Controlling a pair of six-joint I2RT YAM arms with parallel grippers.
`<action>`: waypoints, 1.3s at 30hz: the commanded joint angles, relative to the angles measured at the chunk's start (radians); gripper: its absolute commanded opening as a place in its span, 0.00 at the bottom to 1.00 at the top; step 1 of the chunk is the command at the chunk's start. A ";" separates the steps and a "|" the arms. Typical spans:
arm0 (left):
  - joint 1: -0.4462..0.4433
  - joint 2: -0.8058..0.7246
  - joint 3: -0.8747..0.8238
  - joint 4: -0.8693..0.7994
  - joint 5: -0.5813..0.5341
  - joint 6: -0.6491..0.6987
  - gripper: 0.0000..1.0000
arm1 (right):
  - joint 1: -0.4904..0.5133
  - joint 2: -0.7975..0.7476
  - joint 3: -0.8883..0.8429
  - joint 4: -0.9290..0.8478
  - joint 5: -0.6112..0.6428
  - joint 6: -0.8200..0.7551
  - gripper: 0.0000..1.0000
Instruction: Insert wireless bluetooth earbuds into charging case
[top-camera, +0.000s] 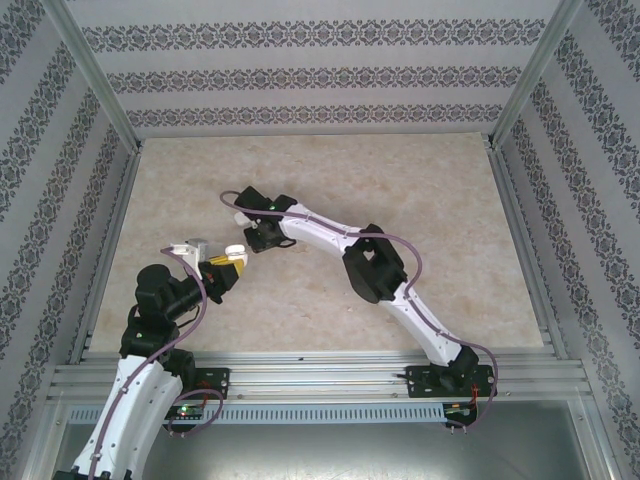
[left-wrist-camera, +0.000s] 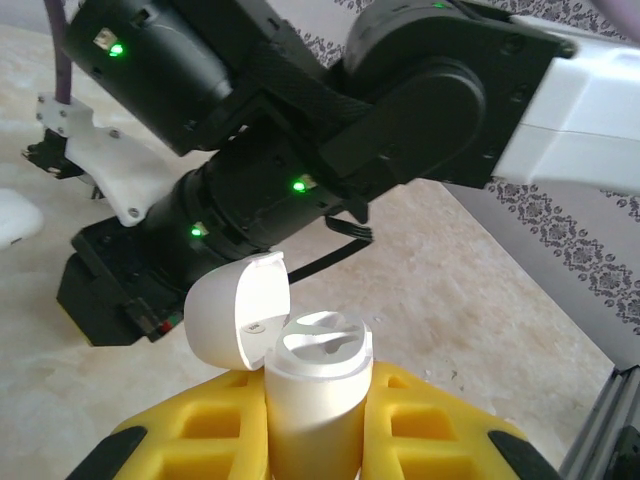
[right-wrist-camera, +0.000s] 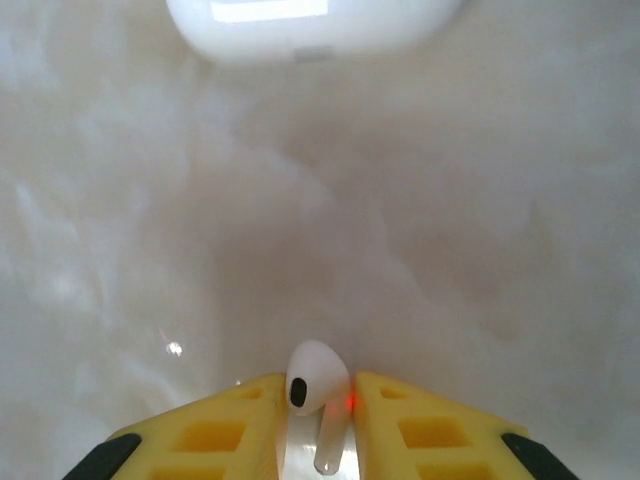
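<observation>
Earbud (right-wrist-camera: 312, 375), small and white, is pinched between the yellow fingers of the right pincer (right-wrist-camera: 318, 381), which are closed against its two sides. Its rounded head sits out at the fingertips. Its short stem runs straight back between the fingers toward the wrist, so the long axis lies along the pincer's own line. This pincer points down at the pale table (right-wrist-camera: 480, 200), with a second case (right-wrist-camera: 300, 20), closed, lying on the table beyond it.

Left pincer (left-wrist-camera: 318, 385) is closed on the charging case (left-wrist-camera: 312, 425), gripping its body from both sides and holding it nearly on its side. The lid (left-wrist-camera: 235, 315) is flipped open to the left, and the two sockets (left-wrist-camera: 322, 345) in the top face sideways toward the black wrist of the right arm, which hangs close by.

From the overhead camera, the two pincers meet left of centre on the table. The right one is just to the far right of the held case, near it but apart. The right arm carries the bud, so it is the one to make the move, a short trip toward the near left.

My judgement is that the stem has to enter a socket first. As gripped, the stem points back into the pincer. The wrist would need to turn a good deal, or the bud be re-gripped, before it lines up with the open top.
</observation>
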 joint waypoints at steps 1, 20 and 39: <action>-0.015 0.008 -0.014 0.070 0.031 -0.038 0.00 | -0.015 -0.103 -0.165 -0.045 -0.035 -0.037 0.24; -0.165 0.239 0.011 0.256 0.053 -0.086 0.00 | -0.090 -0.472 -0.778 0.076 -0.077 -0.018 0.36; -0.206 0.180 0.017 0.132 -0.050 -0.019 0.00 | -0.032 -0.267 -0.341 -0.222 0.067 -0.015 0.47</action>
